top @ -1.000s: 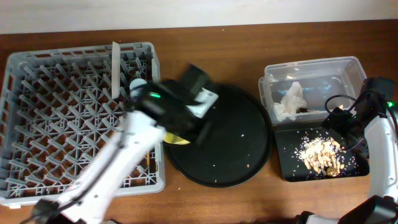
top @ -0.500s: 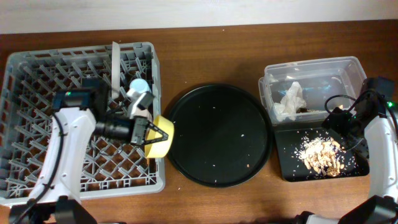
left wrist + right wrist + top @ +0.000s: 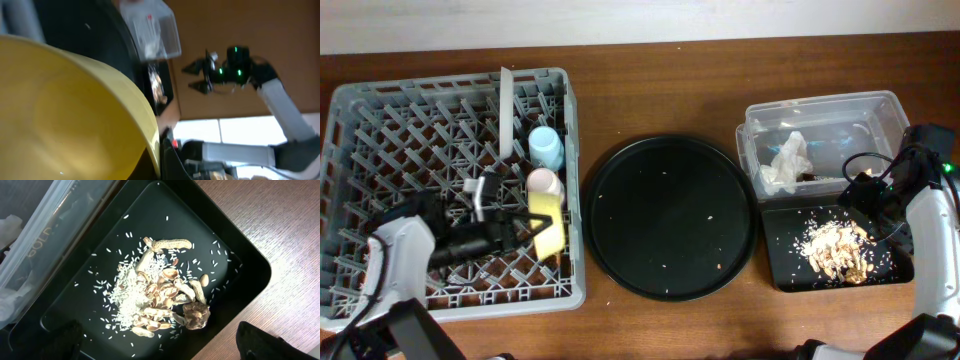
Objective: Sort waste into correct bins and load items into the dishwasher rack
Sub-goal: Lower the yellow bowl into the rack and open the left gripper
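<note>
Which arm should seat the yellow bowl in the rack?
Left. Its pincer grips the bowl above the rack, beside the pink cup. The right pincer, open, hovers by the rectangular tray, far from both.

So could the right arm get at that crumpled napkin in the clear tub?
Probably yes. The right gripper hangs open by the black tray, right beside the clear tub; the tub looks lidless and nothing covers the napkin.
</note>
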Tool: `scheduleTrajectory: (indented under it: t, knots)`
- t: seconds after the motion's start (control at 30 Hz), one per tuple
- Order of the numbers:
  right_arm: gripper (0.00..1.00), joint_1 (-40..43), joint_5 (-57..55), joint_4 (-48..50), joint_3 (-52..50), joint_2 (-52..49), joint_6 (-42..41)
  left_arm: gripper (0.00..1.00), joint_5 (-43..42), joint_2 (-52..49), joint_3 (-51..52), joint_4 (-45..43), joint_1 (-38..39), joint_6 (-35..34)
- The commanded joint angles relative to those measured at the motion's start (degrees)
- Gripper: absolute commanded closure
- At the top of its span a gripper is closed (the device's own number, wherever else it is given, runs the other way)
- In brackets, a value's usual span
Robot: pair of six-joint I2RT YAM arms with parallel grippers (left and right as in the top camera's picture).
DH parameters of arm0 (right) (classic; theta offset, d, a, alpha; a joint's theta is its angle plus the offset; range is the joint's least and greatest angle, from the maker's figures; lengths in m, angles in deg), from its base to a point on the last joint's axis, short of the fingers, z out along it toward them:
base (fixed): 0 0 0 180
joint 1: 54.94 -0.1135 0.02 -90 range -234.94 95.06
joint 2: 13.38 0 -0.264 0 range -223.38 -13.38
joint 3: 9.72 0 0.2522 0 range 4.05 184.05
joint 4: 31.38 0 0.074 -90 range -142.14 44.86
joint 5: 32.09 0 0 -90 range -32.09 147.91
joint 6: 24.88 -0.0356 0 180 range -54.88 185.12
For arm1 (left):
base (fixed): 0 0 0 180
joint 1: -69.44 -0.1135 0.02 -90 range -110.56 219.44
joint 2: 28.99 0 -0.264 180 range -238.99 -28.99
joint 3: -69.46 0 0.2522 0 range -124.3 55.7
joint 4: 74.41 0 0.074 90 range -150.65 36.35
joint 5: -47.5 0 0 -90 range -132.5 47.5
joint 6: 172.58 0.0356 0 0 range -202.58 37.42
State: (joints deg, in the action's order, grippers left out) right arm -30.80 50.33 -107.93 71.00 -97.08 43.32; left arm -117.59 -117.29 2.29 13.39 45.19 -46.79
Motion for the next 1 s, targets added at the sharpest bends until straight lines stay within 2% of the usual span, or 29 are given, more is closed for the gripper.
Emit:
scheduleTrajectory:
  t: [0.0, 0.1, 0.4, 0.43, 0.47, 0.53, 0.57, 0.6, 0.73, 0.97]
  knots:
    - [0.01, 0.3, -0.1, 0.0, 0.2, -0.3, 0.4, 0.99, 5.4, -0.3, 0.7, -0.4, -5.5, 0.5]
    - [0.01, 0.3, -0.1, 0.0, 0.2, -0.3, 0.4, 0.93, 5.7, -0.3, 0.7, -1.5, -8.8, 0.5]
    - [0.01, 0.3, -0.1, 0.0, 0.2, -0.3, 0.4, 0.89, 5.8, -0.3, -0.5, -1.4, -16.7, -0.6]
    - [0.01, 0.3, -0.1, 0.0, 0.2, -0.3, 0.4, 0.82, 5.8, -0.3, -0.7, -0.9, -17.4, -0.6]
    - [0.01, 0.3, -0.1, 0.0, 0.2, -0.3, 0.4, 0.69, 5.9, -0.3, -0.9, 0.4, -18.8, -0.6]
    - [0.01, 0.3, -0.1, 0.0, 0.2, -0.3, 0.4, 0.56, 7.0, -0.3, -0.9, 2.1, -19.9, -0.6]
    - [0.01, 0.3, -0.1, 0.0, 0.2, -0.3, 0.4, 0.39, 7.8, -0.3, -0.9, 2.8, -20.3, -0.6]
    - [0.01, 0.3, -0.1, 0.0, 0.2, -0.3, 0.4, 0.01, 8.5, -0.3, -0.9, 3.2, -20.7, -0.6]
    - [0.01, 0.3, -0.1, 0.0, 0.2, -0.3, 0.4, 0.01, 8.5, 0.0, -2.1, 5.6, -23.4, -0.6]
    - [0.01, 0.3, -0.1, 0.0, 0.2, -0.3, 0.4, 0.01, 8.4, 5.4, -10.7, 12.9, -30.1, -0.6]
